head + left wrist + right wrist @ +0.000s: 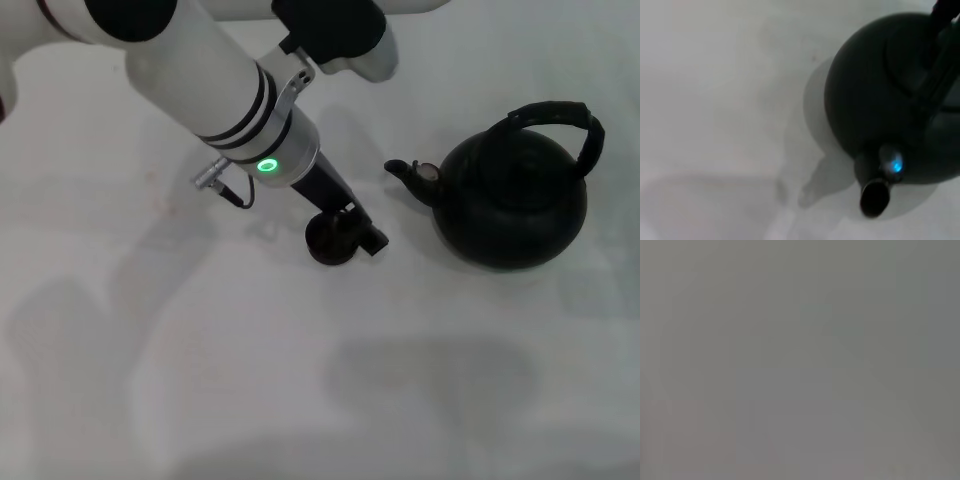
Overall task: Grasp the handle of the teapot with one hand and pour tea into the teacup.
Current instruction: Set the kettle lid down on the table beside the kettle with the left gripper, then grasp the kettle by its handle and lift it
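The teapot is a large round matte-black pot standing at the right of the table. Its handle arches over the top and its short spout points left toward the teacup. The teacup is a small low black cup near the middle. My left gripper reaches down from the upper left and sits right at the teacup's far right side, partly covering it. The left wrist view shows the teapot, its spout and part of the handle, but not the teacup. My right gripper is out of view.
The table is a plain white surface with soft shadows. My left arm's white forearm crosses the upper left. The right wrist view shows only flat grey.
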### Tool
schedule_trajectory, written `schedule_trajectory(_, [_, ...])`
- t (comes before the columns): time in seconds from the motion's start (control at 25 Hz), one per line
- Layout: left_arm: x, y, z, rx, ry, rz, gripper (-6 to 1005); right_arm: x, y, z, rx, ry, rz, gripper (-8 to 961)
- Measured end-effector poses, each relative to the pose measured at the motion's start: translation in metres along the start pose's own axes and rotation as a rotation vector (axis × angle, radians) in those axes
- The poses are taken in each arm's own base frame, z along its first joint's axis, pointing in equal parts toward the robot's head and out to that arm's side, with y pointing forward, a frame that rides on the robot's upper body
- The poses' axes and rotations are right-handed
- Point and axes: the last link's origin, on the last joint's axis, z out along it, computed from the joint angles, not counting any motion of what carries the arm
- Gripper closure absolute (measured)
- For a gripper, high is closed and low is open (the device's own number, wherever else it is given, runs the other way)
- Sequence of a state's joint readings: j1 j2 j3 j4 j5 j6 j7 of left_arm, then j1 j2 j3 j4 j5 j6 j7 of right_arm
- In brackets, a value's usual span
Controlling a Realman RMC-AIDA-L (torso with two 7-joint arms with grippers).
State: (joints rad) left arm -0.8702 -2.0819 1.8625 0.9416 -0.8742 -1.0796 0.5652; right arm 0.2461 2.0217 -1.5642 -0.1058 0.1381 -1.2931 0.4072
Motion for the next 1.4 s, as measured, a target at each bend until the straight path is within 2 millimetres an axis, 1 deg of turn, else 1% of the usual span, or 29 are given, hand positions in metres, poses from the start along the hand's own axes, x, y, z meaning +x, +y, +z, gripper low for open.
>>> schedule_trajectory(0.12, [0.006,0.002,-0.004,0.001,0.022,0.015,180,0.000,-0.001,-0.001,0.003,0.001,0.000,86])
schedule_trajectory(0.32, [0.018,0.004,-0.011,0.011,0.079,0.033,179,0.000,-0.002,-0.001,0.005,0.001,-0.002,86])
schedule_trajectory(0.36, [0.023,0.003,-0.016,0.016,0.106,0.027,179,0.000,-0.002,-0.001,0.005,0.001,-0.002,86])
schedule_trajectory(0.6, [0.028,-0.003,-0.026,0.029,0.166,0.011,178,0.000,-0.001,-0.001,0.004,0.000,-0.001,86])
schedule_trajectory(0.88, [0.030,-0.010,-0.044,0.040,0.327,-0.001,179,0.000,-0.002,-0.001,0.005,0.000,0.001,87])
schedule_trajectory(0.92, [0.029,-0.012,-0.047,0.043,0.351,-0.010,179,0.000,-0.002,-0.001,0.005,0.000,0.001,87])
schedule_trajectory(0.96, [0.026,-0.017,-0.051,0.049,0.411,-0.031,179,0.000,-0.002,-0.001,0.004,0.000,0.001,87])
schedule_trajectory(1.0, [0.026,-0.017,-0.051,0.049,0.411,-0.031,179,0.000,-0.002,-0.001,0.004,0.000,0.001,87])
schedule_trajectory(1.16, [0.015,-0.030,-0.064,0.058,0.603,-0.113,180,0.000,-0.002,-0.001,0.005,0.000,0.001,87])
schedule_trajectory(1.2, [0.011,-0.034,-0.067,0.065,0.643,-0.134,181,0.000,-0.002,-0.001,0.005,0.000,0.001,87])
schedule_trajectory(1.28, [0.000,-0.044,-0.077,0.078,0.777,-0.191,181,-0.001,-0.002,-0.002,0.004,-0.003,0.001,87])
schedule_trajectory(1.4, [-0.021,-0.057,-0.085,0.101,0.927,-0.273,182,-0.001,-0.002,-0.002,0.003,-0.006,0.001,86])
